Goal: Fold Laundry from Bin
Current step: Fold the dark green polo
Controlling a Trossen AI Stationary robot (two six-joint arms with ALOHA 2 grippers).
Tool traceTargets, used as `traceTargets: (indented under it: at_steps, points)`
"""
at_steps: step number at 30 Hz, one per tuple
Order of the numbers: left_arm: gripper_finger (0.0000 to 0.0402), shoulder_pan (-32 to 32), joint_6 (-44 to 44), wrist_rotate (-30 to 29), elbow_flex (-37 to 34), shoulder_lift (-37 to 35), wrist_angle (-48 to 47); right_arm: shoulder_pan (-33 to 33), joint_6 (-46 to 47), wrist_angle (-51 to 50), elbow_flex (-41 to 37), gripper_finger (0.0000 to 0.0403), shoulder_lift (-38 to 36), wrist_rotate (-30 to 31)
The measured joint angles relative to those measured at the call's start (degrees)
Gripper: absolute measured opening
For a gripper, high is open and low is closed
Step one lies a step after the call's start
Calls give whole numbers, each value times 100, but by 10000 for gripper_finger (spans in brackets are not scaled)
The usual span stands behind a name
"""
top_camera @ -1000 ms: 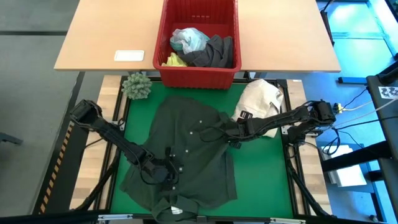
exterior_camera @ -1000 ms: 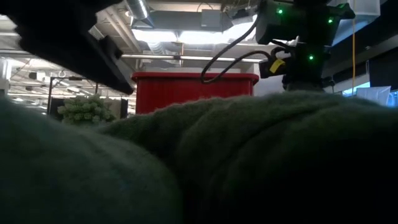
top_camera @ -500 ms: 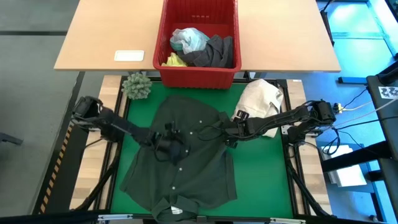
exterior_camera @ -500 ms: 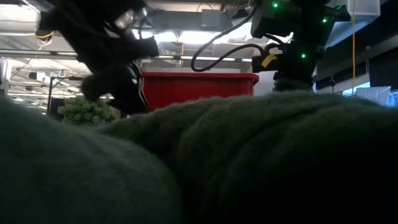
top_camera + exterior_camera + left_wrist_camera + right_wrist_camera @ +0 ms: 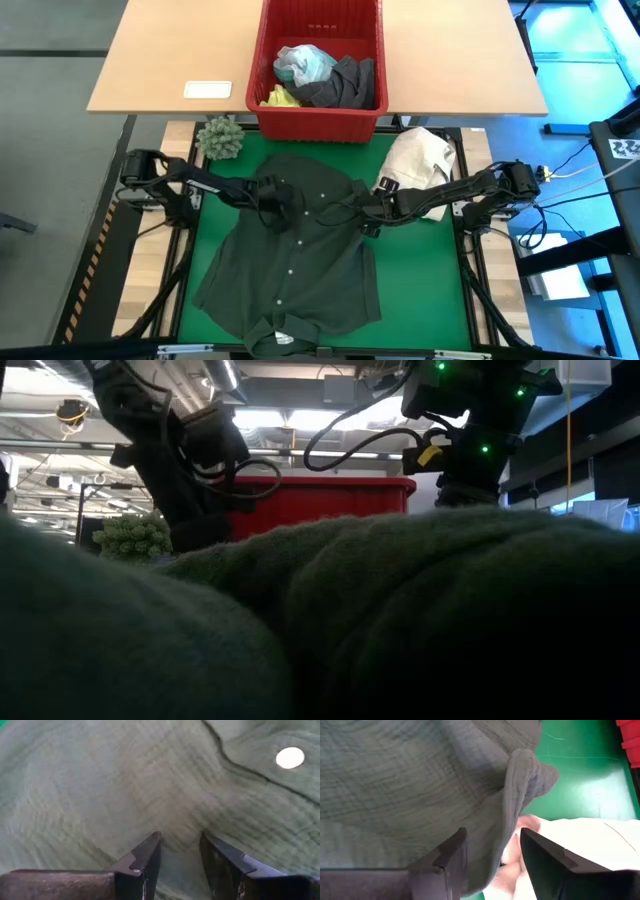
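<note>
A dark green-black button shirt lies spread on the green mat, front up; in the low view it fills the foreground. My left gripper stands open over its far left part, tips close above the cloth. At the shirt's right edge my right gripper is open, and a raised fold of that edge runs between its fingers. The red bin stands beyond the mat and holds turquoise, grey and yellow laundry. My left gripper points steeply down at the shirt's cloth, fingertips just at its surface; whether they touch it, I cannot tell. My right gripper has one finger on each side of the raised edge fold; whether they touch it, I cannot tell.
A cream-white cloth bundle lies on the mat's far right corner, right beside my right gripper. A green spiky ball sits at the far left corner. A white flat item lies on the wooden table left of the bin.
My left gripper has swept over the shirt from near its lower middle toward the table's far edge, sinking a little and turning as it went. The shirt has kept its shape and place.
</note>
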Motion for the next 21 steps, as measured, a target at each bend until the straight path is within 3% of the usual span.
traceTargets:
  at_steps: [9, 16, 21]
  points:
    - [135, 179, 3, 142, -141, -8, -54, -2, -146, 244, 0, 182, 0, 0]
    - [135, 495, -265, -631, -145, -4, -352, -2, -110, 255, 0, 182, 0, 33]
    - [135, 565, -576, -898, -133, -22, -786, -4, -73, 256, 0, 182, 0, 451]
